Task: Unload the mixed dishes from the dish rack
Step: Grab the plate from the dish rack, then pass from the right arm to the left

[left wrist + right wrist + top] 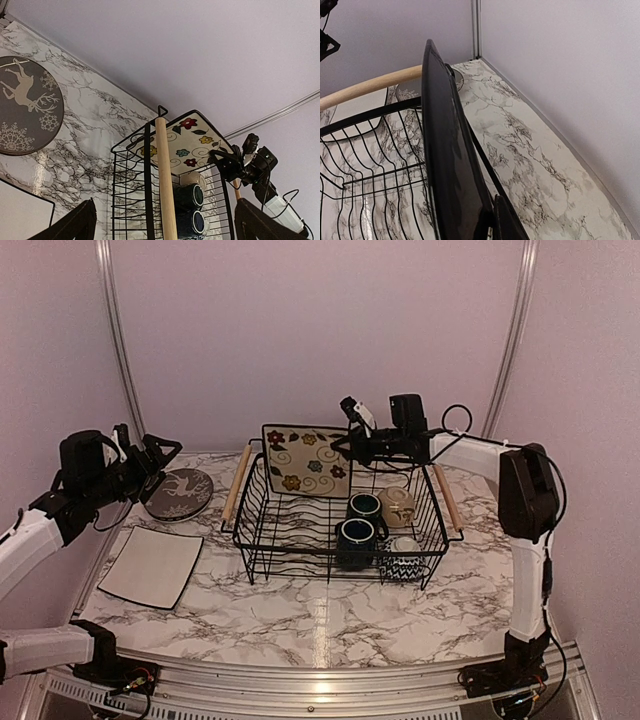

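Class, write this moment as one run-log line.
phase: unloading | right gripper: shut on square floral plate in dish rack | left gripper: open above deer plate | mugs, bowls: in rack

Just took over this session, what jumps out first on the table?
The black wire dish rack sits mid-table, with a floral square plate upright at its back, the right gripper at that plate's right edge. Left of the rack lie a deer-pattern plate and a cream square plate.

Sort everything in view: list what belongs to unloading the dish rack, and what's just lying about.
Job:
dish rack
floral plate, at the right claw
two blue mugs
beige bowl
chevron bowl
deer plate, unloaded
square cream plate, unloaded

Lying about:
nothing
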